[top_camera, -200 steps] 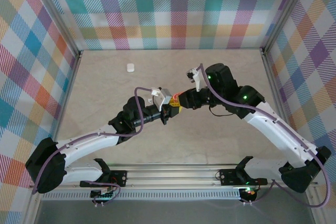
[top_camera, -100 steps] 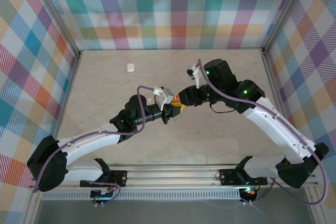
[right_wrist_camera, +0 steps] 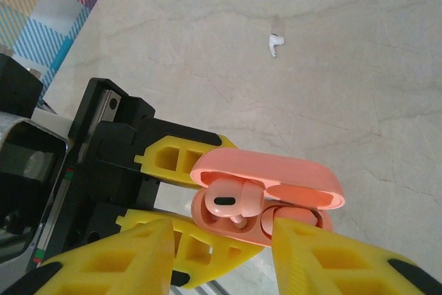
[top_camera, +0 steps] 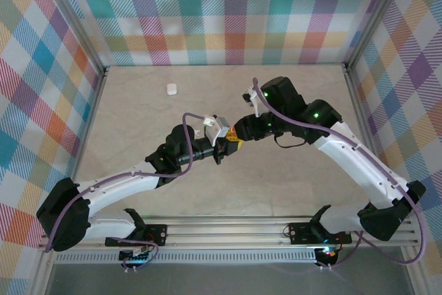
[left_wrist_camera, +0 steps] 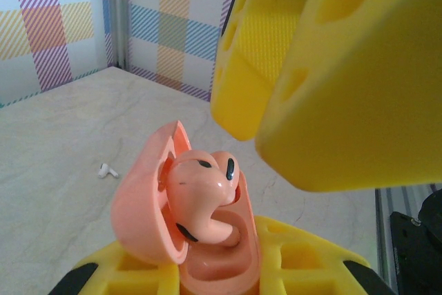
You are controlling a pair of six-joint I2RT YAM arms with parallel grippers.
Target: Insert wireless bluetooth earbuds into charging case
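Note:
My left gripper (left_wrist_camera: pixel 214 271) is shut on the salmon-pink charging case (left_wrist_camera: pixel 141 212), which it holds off the table with the lid swung open. A pink earbud (left_wrist_camera: pixel 200 188) stands in the case's left well, stem down and head above the rim. In the right wrist view the same earbud (right_wrist_camera: pixel 228 202) sits under the lid (right_wrist_camera: pixel 276 177), and a second pink shape (right_wrist_camera: pixel 290 217) lies in the other well. My right gripper (right_wrist_camera: pixel 221 236) hovers open just over the case, its yellow fingers (left_wrist_camera: pixel 331 67) apart and touching nothing. The two grippers meet mid-table (top_camera: pixel 233 139).
A white earbud (right_wrist_camera: pixel 275 43) lies loose on the beige table beyond the case; the left wrist view has it too (left_wrist_camera: pixel 106 170). A small white case (top_camera: pixel 171 89) rests at the far left of the table. Plaid walls (top_camera: pixel 221 12) close in three sides.
The right gripper's jaws have spread apart and let go of the pink earbud, which stays in the case. The right arm has shifted a little to the left. The left arm holds still.

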